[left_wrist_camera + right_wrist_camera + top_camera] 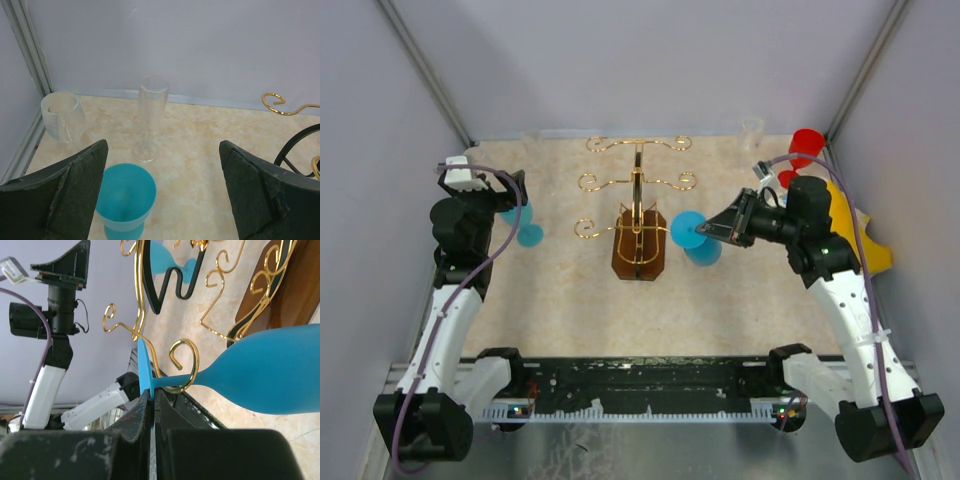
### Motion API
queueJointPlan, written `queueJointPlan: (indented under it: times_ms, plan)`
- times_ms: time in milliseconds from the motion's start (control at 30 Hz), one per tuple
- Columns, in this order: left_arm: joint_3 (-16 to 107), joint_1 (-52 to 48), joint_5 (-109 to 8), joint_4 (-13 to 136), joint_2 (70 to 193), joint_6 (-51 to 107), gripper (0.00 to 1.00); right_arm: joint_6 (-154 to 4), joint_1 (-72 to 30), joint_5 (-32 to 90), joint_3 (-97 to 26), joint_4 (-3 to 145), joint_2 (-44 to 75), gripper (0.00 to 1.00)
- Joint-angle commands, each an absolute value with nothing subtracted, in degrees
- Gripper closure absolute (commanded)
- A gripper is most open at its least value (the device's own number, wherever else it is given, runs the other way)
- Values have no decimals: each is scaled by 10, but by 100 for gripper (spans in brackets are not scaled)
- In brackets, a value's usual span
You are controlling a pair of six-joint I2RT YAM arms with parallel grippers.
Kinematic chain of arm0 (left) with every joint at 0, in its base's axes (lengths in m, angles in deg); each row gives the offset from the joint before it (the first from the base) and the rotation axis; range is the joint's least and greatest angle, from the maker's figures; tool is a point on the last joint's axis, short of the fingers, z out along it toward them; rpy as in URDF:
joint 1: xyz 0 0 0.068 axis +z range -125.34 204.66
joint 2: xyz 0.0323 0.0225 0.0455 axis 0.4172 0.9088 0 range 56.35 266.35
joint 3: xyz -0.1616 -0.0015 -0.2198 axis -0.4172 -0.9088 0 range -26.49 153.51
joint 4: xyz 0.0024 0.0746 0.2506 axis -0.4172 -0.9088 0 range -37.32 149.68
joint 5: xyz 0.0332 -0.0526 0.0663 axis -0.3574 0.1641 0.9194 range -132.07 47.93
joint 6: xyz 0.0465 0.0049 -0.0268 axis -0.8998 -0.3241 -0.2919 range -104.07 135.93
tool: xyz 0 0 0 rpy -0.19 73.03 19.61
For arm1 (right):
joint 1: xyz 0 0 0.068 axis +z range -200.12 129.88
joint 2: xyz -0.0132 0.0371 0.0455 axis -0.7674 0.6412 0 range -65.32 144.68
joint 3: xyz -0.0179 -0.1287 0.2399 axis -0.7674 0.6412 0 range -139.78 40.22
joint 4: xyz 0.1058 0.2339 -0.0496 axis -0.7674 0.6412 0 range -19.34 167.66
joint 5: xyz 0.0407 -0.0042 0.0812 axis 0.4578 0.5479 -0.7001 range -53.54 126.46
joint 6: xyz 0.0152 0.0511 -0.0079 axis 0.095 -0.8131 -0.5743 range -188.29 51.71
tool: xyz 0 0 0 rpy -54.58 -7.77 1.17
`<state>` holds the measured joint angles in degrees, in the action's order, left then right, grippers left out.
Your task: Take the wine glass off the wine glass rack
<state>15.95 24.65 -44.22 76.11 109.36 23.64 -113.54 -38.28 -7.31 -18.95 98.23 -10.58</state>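
The blue wine glass hangs upside down from the lowest right arm of the gold wine glass rack, which stands on a dark brown base. In the right wrist view its stem passes through a curled gold loop, with the bowl on one side and the thin foot on the other. My right gripper is shut on the edge of that foot. My left gripper hangs open over the left of the table, above a second blue glass standing upright, with nothing between its fingers.
A clear flute and a clear tumbler stand near the back left wall. A red wine glass and a yellow object sit at the back right, behind my right arm. Side walls close in the table.
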Motion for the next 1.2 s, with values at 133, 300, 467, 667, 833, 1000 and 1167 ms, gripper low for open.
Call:
queueJointPlan:
  times_ms: [133, 300, 467, 667, 833, 1000, 1167]
  plan:
    - [180, 244, -445, 758, 1088, 244, 3, -1159, -388, -136, -172, 964, -136, 100]
    - [180, 245, -449, 758, 1090, 252, 3, -1183, -386, -161, -163, 912, -130, 100]
    - [184, 244, -450, 755, 1092, 252, 3, -1193, -376, -161, -171, 883, -104, 100]
    - [190, 244, -450, 752, 1095, 250, 3, -1203, -357, -158, -195, 847, -72, 100]
    - [191, 245, -453, 750, 1096, 250, 3, -1234, -357, -160, -200, 786, -41, 100]
    - [196, 244, -455, 746, 1096, 244, 3, -1238, -358, -147, -215, 749, -15, 100]
    - [206, 244, -455, 741, 1098, 240, 3, -1204, -374, -129, -250, 786, -2, 100]
